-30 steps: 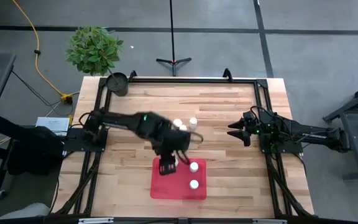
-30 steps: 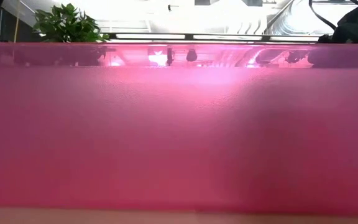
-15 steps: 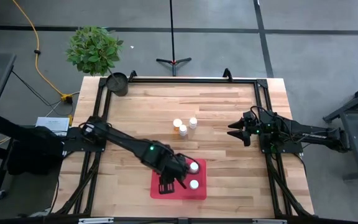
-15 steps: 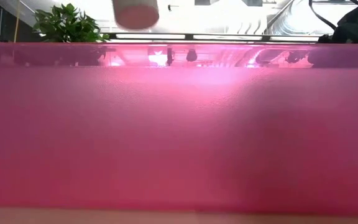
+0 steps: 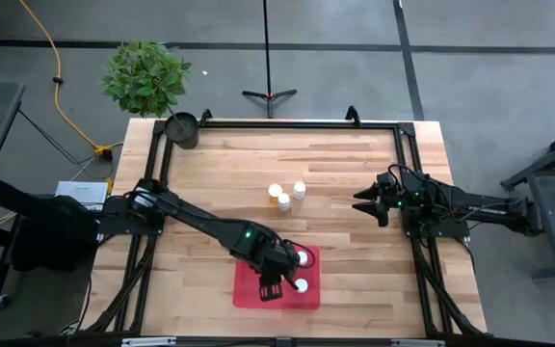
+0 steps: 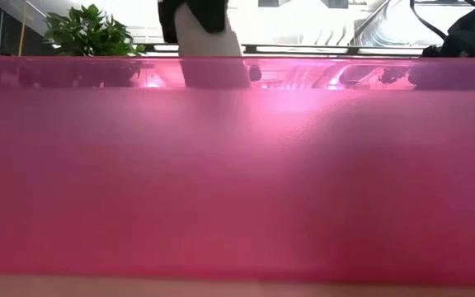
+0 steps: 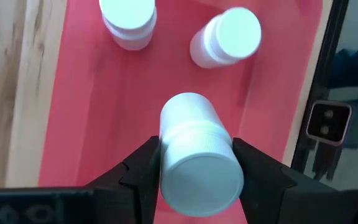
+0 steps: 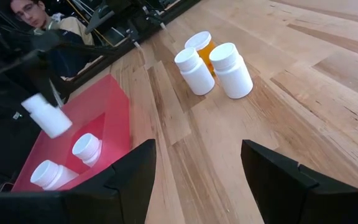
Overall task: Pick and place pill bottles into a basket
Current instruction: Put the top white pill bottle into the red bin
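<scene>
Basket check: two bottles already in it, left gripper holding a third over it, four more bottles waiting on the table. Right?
Almost. Three bottles, not four, wait on the table, as the high view shows. The rest holds: two lie in the basket and the left gripper holds a third bottle over it.

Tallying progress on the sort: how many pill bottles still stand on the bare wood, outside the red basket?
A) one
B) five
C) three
C: three pill bottles cluster on the wooden table, well clear of the basket.
</scene>
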Tool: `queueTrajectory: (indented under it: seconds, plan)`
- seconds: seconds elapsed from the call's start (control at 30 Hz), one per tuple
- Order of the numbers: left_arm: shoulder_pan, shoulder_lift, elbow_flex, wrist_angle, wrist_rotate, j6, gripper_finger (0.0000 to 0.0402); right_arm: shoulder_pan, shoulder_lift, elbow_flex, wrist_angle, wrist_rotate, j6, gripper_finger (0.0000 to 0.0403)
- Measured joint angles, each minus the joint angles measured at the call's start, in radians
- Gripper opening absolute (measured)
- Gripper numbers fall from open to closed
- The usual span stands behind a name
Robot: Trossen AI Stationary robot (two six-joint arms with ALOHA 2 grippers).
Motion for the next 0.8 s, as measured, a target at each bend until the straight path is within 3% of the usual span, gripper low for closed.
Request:
queueTrajectory:
  seconds: [0.8]
  plan:
    - [0.011, 0.101, -0.022, 0.110, 0.144, -0.080, 0.0200, 0.001, 0.026, 0.000, 0.000, -0.022, -0.027, 0.0226]
